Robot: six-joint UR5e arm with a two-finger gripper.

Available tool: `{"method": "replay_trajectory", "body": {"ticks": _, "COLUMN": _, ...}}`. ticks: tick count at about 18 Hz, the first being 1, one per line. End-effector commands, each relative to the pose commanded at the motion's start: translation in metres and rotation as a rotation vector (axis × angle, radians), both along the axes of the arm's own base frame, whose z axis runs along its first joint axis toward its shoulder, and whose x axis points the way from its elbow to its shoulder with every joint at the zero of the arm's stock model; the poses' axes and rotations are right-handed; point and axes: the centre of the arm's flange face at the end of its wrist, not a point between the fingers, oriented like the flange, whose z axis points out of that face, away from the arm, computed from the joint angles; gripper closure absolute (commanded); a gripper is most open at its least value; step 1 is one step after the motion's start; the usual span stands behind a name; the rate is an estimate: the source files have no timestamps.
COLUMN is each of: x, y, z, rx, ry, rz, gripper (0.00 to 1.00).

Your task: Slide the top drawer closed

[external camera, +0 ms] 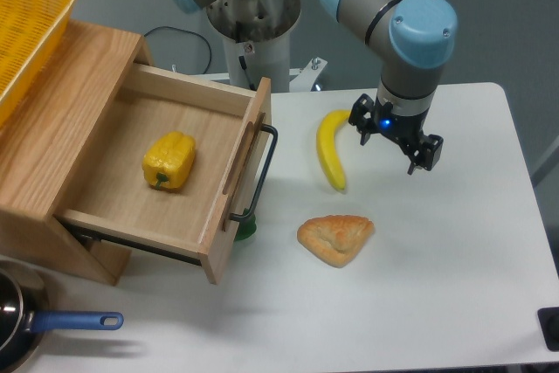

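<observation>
The top drawer (148, 163) is a wide, shallow light-oak drawer pulled far out of its wooden cabinet (52, 128). Its flat front panel (236, 185) carries a long black bar handle (259, 172) facing right. A yellow bell pepper (169, 161) lies inside the drawer. My gripper (391, 144) hangs open and empty above the white table, well to the right of the handle, just right of a banana (330, 149).
A croissant-like pastry (336, 238) lies on the white table (437, 286) below the banana. A green object (245, 230) peeks out under the drawer front. A yellow basket (22, 32) sits on the cabinet. A pot with a blue handle (52, 325) is at the lower left.
</observation>
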Motion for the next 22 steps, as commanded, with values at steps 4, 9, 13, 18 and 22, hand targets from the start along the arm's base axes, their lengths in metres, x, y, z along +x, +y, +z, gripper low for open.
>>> {"method": "replay_trajectory", "body": {"ticks": 4, "x": 0.001, "y": 0.006, "z": 0.004, "rx": 0.029, "ry": -0.004, "rz": 0.061, "gripper": 0.00}}
{"method": "replay_trajectory", "body": {"ticks": 9, "x": 0.004, "y": 0.003, "z": -0.004, "rx": 0.031, "ry": -0.026, "rz": 0.172, "gripper": 0.00}}
{"method": "replay_trajectory", "body": {"ticks": 13, "x": 0.008, "y": 0.005, "z": 0.004, "rx": 0.048, "ry": -0.022, "rz": 0.288, "gripper": 0.00}}
{"method": "replay_trajectory", "body": {"ticks": 18, "x": 0.023, "y": 0.010, "z": 0.020, "rx": 0.062, "ry": -0.001, "rz": 0.335, "gripper": 0.13}}
{"method": "replay_trajectory", "body": {"ticks": 22, "x": 0.041, "y": 0.027, "z": 0.030, "rx": 0.079, "ry": 0.005, "rz": 0.368, "gripper": 0.49}}
